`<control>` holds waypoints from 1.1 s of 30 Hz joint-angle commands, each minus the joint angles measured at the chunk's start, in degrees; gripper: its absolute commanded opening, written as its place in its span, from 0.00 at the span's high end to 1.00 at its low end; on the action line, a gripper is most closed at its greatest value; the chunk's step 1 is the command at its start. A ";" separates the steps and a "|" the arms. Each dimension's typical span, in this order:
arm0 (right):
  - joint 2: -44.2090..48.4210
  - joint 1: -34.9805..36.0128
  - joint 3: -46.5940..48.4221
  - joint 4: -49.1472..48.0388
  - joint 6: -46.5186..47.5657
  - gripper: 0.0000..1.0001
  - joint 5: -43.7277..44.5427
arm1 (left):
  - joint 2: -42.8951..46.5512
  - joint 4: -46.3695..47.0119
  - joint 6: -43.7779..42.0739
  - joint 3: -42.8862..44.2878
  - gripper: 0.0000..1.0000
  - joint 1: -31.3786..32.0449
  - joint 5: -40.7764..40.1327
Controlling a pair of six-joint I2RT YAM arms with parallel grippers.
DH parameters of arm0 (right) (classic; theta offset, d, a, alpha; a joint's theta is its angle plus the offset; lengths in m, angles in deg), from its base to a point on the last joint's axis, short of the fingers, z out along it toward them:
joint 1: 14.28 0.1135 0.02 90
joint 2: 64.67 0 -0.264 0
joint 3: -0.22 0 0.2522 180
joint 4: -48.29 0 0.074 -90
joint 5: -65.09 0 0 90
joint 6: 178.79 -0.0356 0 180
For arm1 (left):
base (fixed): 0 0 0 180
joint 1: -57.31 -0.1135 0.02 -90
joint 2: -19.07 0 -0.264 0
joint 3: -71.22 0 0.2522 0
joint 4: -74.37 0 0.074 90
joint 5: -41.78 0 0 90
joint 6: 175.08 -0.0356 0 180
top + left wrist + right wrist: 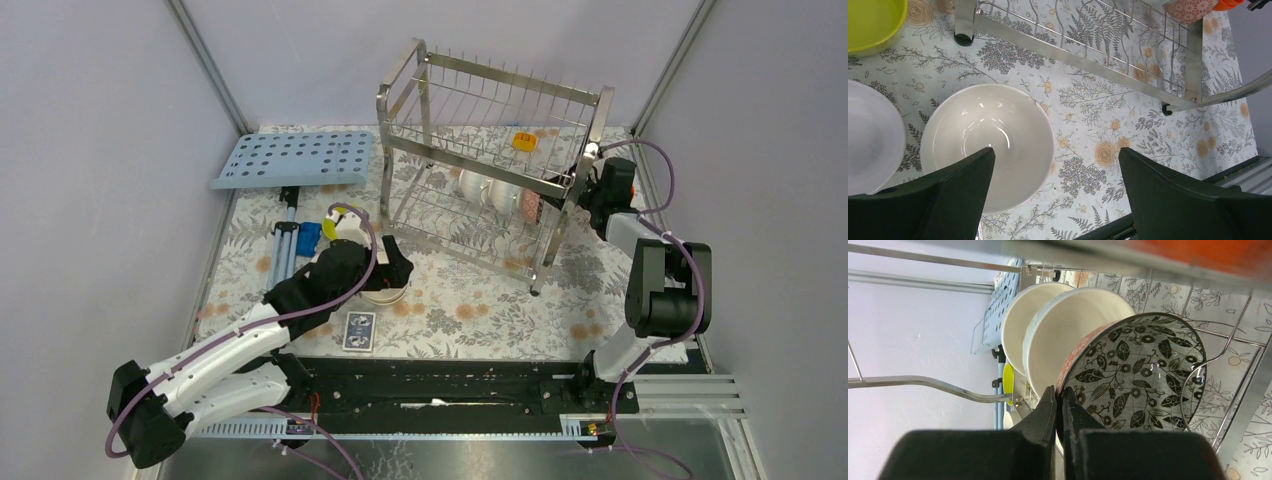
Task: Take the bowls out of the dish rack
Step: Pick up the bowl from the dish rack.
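Note:
The steel dish rack (490, 150) stands at the back centre. Its lower tier holds two white bowls (470, 185) (503, 195) and a dark leaf-patterned bowl (530, 207) on edge. In the right wrist view my right gripper (1060, 390) is shut on the rim of the patterned bowl (1138, 375), with the white bowls (1073, 335) behind it. It is at the rack's right end (578, 190). My left gripper (1056, 150) is open and empty, just above a white bowl (993, 145) on the table. Another white bowl (868, 135) and a yellow-green bowl (870, 22) sit beside it.
A light-blue perforated tray (295, 158) lies at the back left. Blue rods and a blue block (290, 240) lie left of the bowls. A card box (358, 330) lies near the front. A yellow-orange block (524, 141) sits on the rack's top tier.

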 commanded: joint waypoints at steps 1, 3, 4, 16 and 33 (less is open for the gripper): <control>6.03 -0.66 1.23 -1.58 0.59 1.00 -1.69 | 0.82 1.56 -0.81 1.11 0.01 -0.34 -1.16; 6.34 -0.79 0.90 -2.47 0.09 1.00 -2.02 | 0.96 1.57 -0.77 1.21 0.01 -0.34 -1.00; 6.53 -0.83 0.77 -2.87 -0.27 1.00 -2.15 | 1.07 1.49 -0.77 1.25 0.01 -0.36 -1.00; 6.90 -2.47 -5.19 -14.52 -6.79 1.00 -3.94 | 1.48 0.95 -0.67 1.11 0.01 -0.30 -1.21; 0.78 -4.26 -16.87 -47.48 -26.73 1.00 -3.71 | 2.21 0.45 -0.49 0.50 0.01 -0.34 -1.36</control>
